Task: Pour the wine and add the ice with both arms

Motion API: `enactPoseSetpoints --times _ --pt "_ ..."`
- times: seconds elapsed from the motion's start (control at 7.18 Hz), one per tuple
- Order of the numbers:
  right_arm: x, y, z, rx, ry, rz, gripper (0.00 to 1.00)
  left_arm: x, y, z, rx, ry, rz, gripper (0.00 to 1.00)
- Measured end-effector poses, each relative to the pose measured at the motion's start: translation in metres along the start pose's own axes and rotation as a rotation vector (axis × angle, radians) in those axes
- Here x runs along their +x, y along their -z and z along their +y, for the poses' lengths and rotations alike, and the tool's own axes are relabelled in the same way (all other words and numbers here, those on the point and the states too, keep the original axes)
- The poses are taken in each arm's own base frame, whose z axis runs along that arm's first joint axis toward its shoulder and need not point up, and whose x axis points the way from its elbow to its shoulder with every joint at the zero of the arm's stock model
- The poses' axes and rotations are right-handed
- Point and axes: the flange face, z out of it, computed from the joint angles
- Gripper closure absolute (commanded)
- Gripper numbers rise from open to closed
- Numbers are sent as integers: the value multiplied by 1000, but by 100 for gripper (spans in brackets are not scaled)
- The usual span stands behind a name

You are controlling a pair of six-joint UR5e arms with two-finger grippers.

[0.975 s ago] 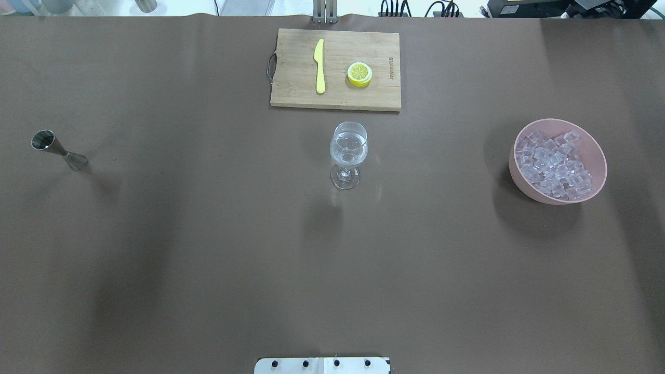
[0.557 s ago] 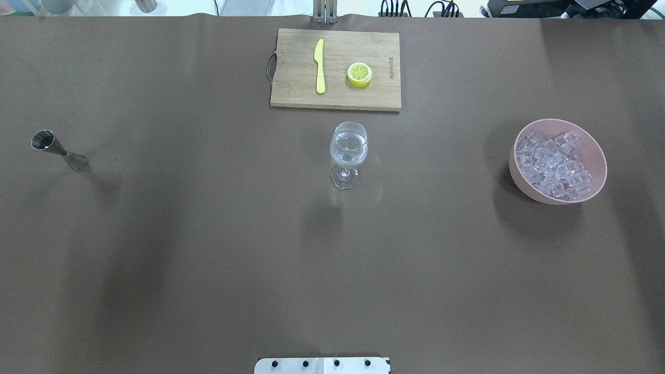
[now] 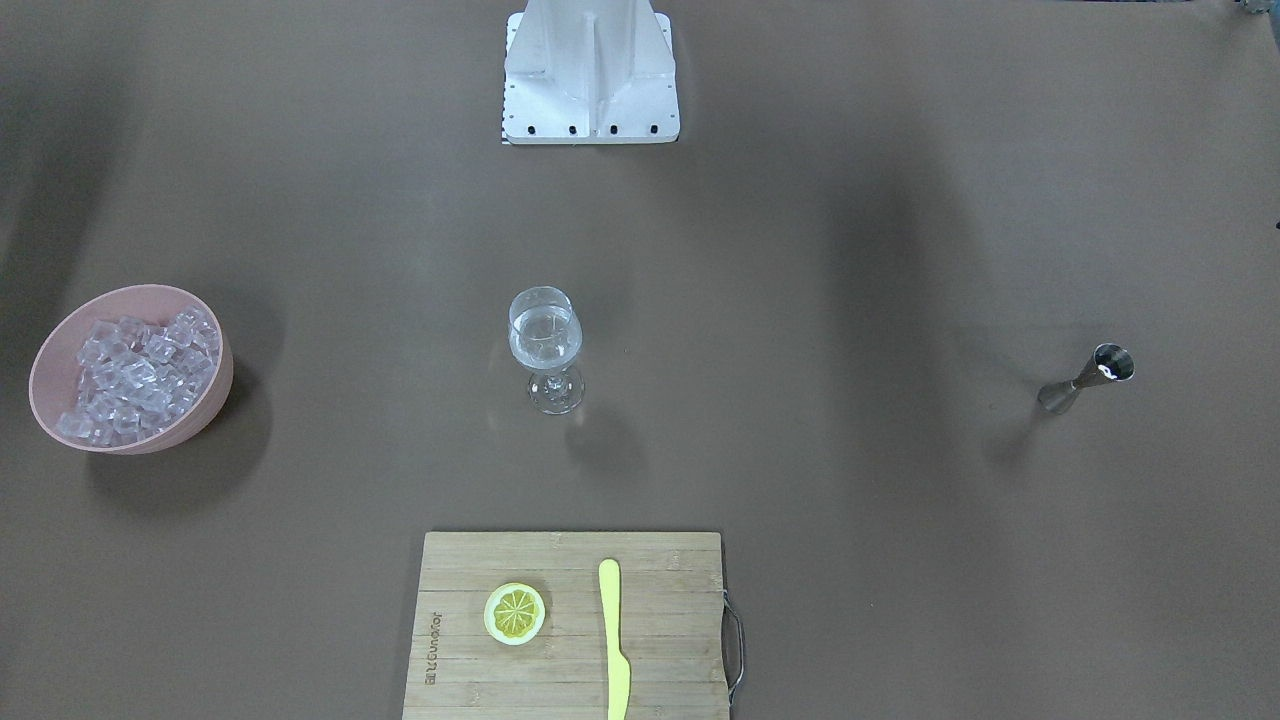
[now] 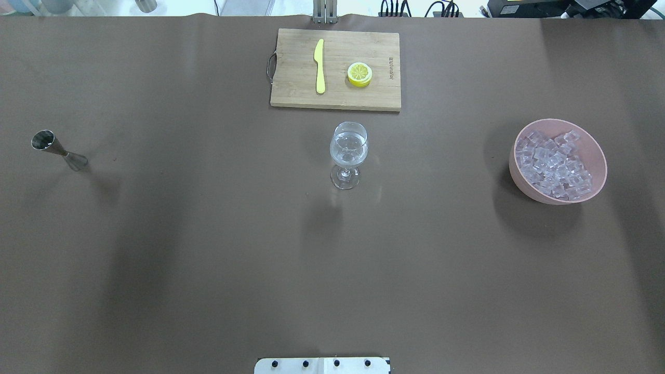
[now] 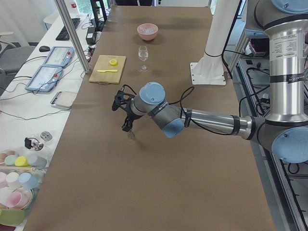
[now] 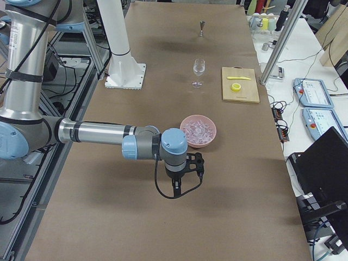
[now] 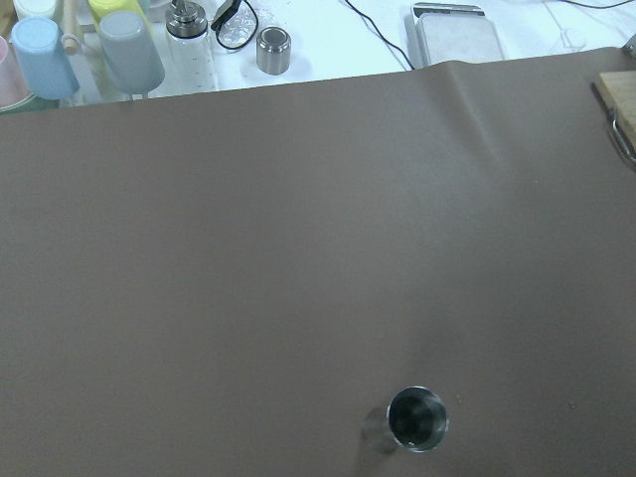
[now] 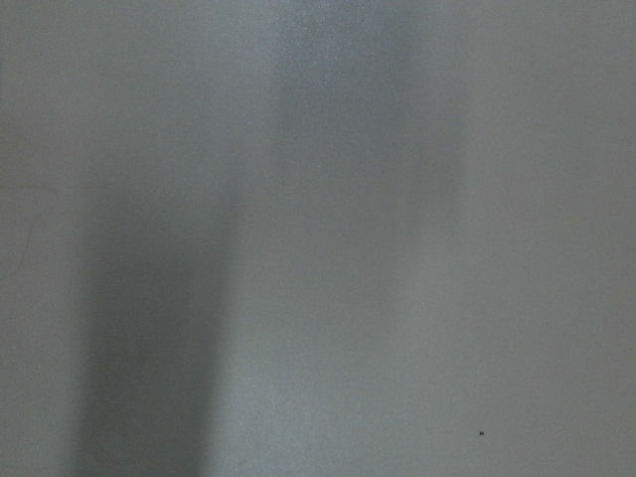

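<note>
Ice (image 4: 553, 165) lay heaped in the pink bowl (image 4: 524, 187), just beside the right gripper (image 6: 175, 191). Left gripper (image 5: 126, 127) hung high over the steel jigger (image 7: 415, 419). Both grippers' jaws were wide open. Wine glass (image 4: 348, 150) stood well apart from both.

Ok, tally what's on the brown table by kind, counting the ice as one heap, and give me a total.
Glass: 1
Bowl: 1
Ice heap: 1
Cutting board: 1
Knife: 1
Lemon slice: 1
Metal measuring cup: 1
Total: 7
</note>
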Motion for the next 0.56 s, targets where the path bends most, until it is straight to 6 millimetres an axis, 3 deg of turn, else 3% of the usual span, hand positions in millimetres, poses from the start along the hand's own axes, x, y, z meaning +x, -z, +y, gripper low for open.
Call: enactPoseSetpoints --times 0.56 --pt "-1 0 0 1 -1 -7 0 77 -89 29 114 49 -124 1"
